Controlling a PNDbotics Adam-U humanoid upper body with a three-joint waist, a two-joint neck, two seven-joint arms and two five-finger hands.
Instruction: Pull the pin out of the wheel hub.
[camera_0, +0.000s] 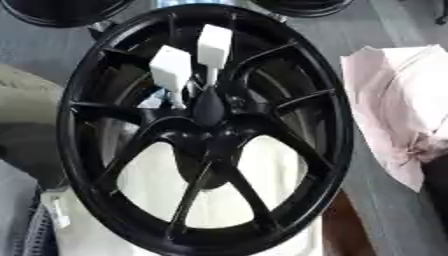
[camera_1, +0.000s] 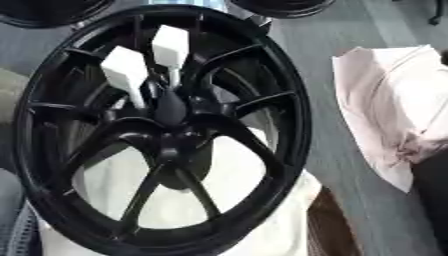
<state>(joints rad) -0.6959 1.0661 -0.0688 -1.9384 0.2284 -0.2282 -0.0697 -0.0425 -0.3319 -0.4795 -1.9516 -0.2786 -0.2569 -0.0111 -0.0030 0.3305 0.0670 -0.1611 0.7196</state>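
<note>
Two white, flat-headed pins (camera_0: 172, 70) stand in the black spoked wheel hub (camera_0: 210, 137), long axes running up-down, heads uppermost; no fingers visible

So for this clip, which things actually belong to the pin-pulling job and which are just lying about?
Part of the job:
black wheel hub
left white pin, standing in the hub near its centre
right white pin, beside the first

Just lying about:
pale pink cloth to the right of the hub
other dark wheels at the top edge

Neither robot hand shows in either view.
</note>
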